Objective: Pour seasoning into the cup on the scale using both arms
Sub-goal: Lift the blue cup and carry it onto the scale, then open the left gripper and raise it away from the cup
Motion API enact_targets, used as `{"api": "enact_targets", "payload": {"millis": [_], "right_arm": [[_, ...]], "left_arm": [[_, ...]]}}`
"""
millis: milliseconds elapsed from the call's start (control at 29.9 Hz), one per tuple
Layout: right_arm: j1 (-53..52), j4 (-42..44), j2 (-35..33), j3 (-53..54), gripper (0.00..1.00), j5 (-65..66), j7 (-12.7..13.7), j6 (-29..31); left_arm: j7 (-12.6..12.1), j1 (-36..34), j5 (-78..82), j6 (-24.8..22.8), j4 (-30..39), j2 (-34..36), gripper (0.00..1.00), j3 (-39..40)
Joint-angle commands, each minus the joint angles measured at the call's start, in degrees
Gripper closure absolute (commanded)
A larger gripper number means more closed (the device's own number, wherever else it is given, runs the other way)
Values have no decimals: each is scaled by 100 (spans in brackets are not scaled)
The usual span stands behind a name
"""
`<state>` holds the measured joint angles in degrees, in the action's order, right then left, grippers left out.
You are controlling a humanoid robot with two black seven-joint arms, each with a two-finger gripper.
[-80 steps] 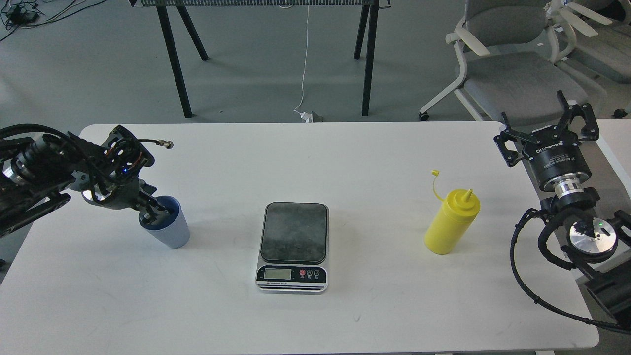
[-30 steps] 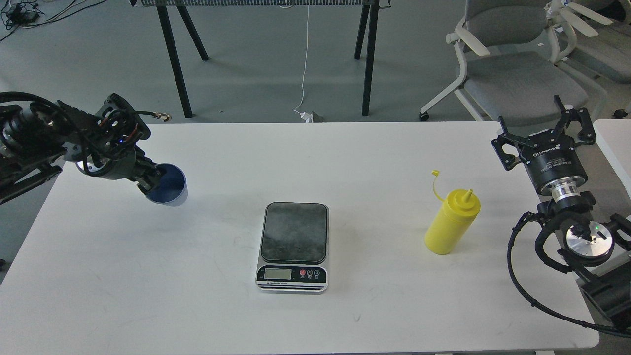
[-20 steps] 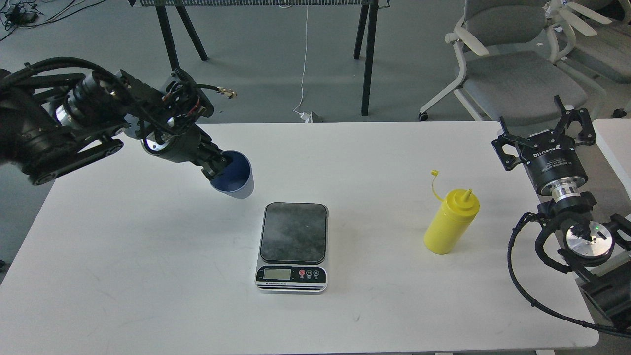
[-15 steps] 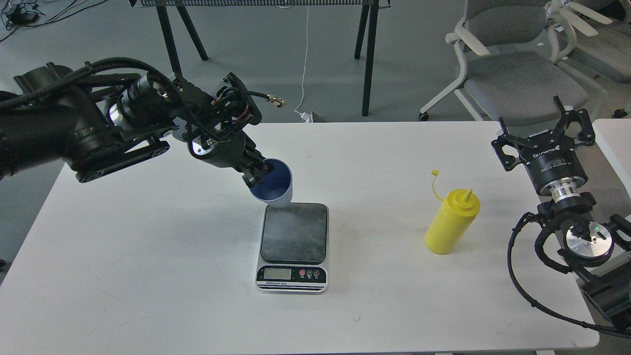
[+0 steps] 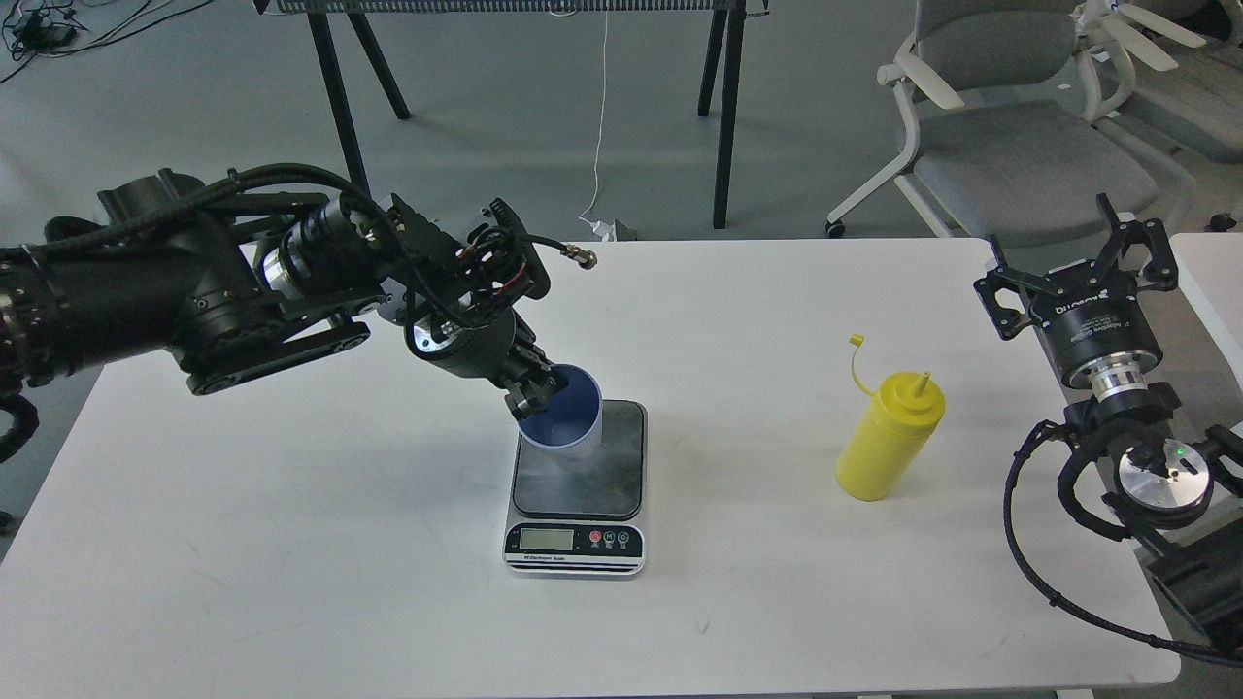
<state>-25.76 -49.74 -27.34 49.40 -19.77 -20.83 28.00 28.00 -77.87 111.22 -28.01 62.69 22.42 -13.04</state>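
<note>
The left gripper (image 5: 533, 392) pinches the rim of the light-blue cup (image 5: 565, 419), holding it over the back left part of the scale (image 5: 580, 485); whether the cup's base touches the platform is unclear. Right of the scale, well apart, the yellow seasoning bottle (image 5: 890, 438) stands untouched. Farther right, past the bottle, the right gripper (image 5: 1078, 254) hangs with fingers spread, grasping nothing.

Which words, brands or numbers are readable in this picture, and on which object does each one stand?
Right gripper body: white brand lettering, seen upside down; not legible with certainty.
Scale front strip: a line of small print, too small to read.
Scale display: no digits discernible.
Seasoning bottle and cup: no text visible.
</note>
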Motion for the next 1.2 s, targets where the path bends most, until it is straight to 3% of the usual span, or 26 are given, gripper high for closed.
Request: {"api": "enact_targets", "payload": {"millis": [0, 368, 535, 836, 903, 1003, 1070, 1171], "right_arm": [[-8, 0, 0, 0, 0, 0, 0, 0], [1, 0, -17, 0, 0, -9, 0, 0], [45, 0, -44, 0, 0, -9, 0, 0], [45, 0, -35, 0, 0, 0, 0, 0], [45, -9, -35, 0, 0, 0, 0, 0], [53, -27, -35, 0, 0, -9, 0, 0], [54, -44, -35, 0, 0, -9, 0, 0], [54, -62, -35, -9, 0, -9, 0, 0]], "left_arm": [[0, 70, -3, 1, 41, -1, 93, 12], [0, 246, -3, 1, 24, -88, 92, 12], [0, 299, -12, 1, 24, -133, 87, 21], [0, 176, -811, 1, -29, -124, 53, 83], [0, 141, -943, 1, -55, -115, 50, 91], [0, -17, -1171, 1, -64, -97, 37, 83], [0, -96, -1417, 1, -108, -80, 23, 109], [0, -237, -1830, 1, -301, -62, 12, 162]]}}
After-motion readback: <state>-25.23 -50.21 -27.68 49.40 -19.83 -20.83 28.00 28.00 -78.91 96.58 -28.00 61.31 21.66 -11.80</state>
